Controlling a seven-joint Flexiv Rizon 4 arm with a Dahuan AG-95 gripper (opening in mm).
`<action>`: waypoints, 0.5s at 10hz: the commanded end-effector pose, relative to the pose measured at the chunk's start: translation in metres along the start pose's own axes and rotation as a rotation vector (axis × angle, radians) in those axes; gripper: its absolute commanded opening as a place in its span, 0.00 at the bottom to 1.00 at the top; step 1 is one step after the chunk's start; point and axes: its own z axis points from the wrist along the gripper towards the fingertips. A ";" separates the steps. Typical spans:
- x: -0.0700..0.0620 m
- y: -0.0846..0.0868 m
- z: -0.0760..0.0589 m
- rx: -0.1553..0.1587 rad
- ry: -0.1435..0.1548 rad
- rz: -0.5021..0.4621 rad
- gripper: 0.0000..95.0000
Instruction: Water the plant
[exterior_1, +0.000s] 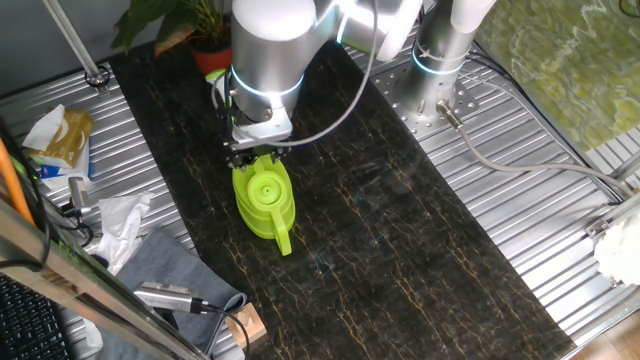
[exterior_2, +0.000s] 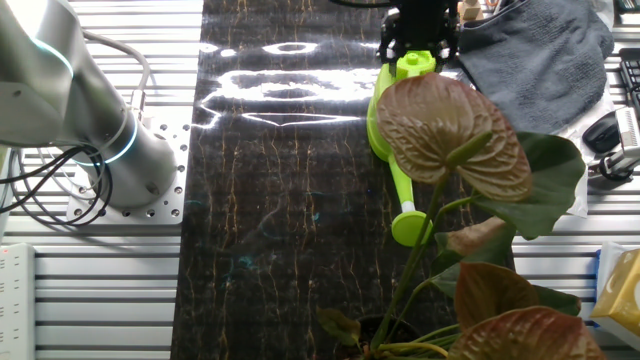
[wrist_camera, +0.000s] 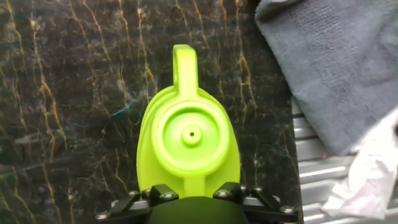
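Note:
The plant (exterior_1: 190, 22), with broad dark leaves in a small red-orange pot (exterior_1: 212, 58), stands at the far end of the black mat. In the other fixed view its leaves (exterior_2: 450, 130) fill the foreground. A lime-green watering can (exterior_1: 265, 198) stands upright on the mat, spout (exterior_1: 285, 240) pointing toward the plant. In the other fixed view the can's (exterior_2: 392, 120) spout tip (exterior_2: 410, 228) lies near the leaves. My gripper (wrist_camera: 196, 190) is right above the can (wrist_camera: 189, 140), its fingers (wrist_camera: 163, 193) open and away from the handle.
A grey cloth (wrist_camera: 336, 62) lies beside the can over the mat's edge, with white crumpled paper (exterior_1: 125, 215) next to it. The arm's base (exterior_2: 110, 150) is bolted to the slatted metal table (exterior_1: 560, 260). A wooden block (exterior_1: 247, 322) and tools sit at the near left.

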 end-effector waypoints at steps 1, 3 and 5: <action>0.003 -0.001 -0.021 -0.005 -0.004 0.062 0.00; 0.009 -0.002 -0.033 -0.017 -0.021 0.107 0.00; 0.009 -0.001 -0.041 -0.021 -0.026 0.179 0.00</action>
